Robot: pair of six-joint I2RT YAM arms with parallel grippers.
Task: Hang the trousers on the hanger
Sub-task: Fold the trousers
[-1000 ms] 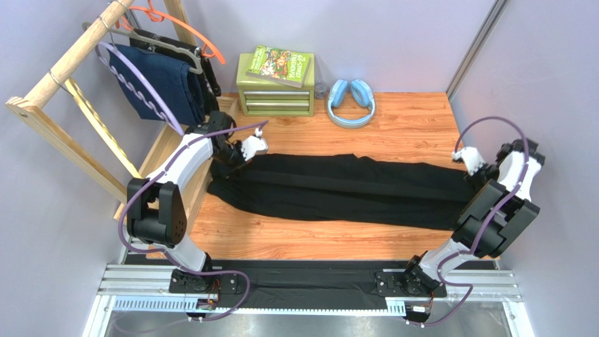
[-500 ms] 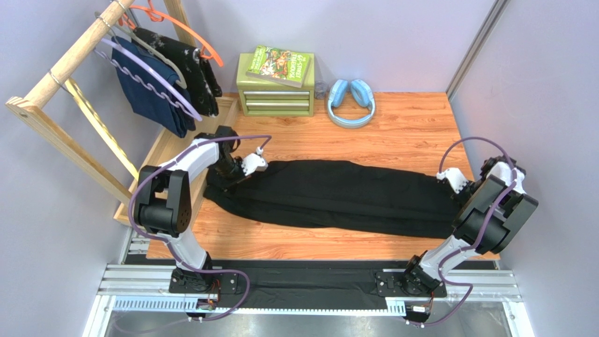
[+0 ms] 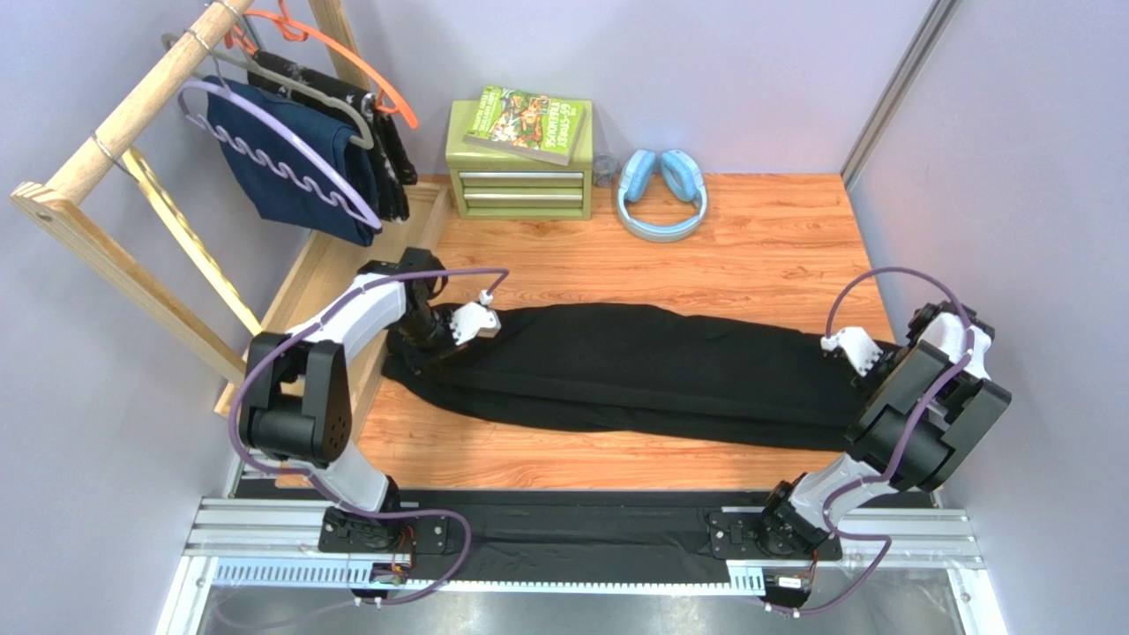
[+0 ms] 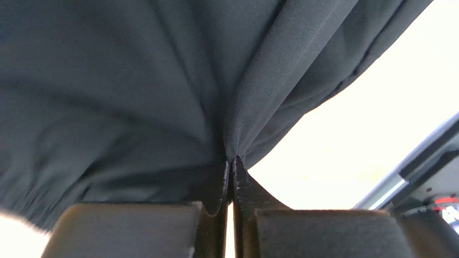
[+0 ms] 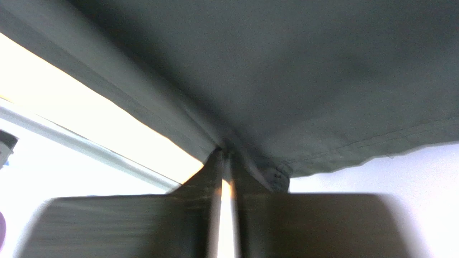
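The left jaws are pressed together on a raised fold of the trousers (image 3: pixel 636 364), and the black cloth fans out just ahead of their tips. The right jaws, all but closed, pinch the cloth beside a stitched hem. Between the two pairs the trousers lie stretched across the table (image 3: pixel 769 232). Beyond the left jaws, off to their outer side, the hanger (image 3: pixel 282 143) hangs on a wooden rack (image 3: pixel 133 106) in front of a navy garment (image 3: pixel 265 185), well apart from the trousers.
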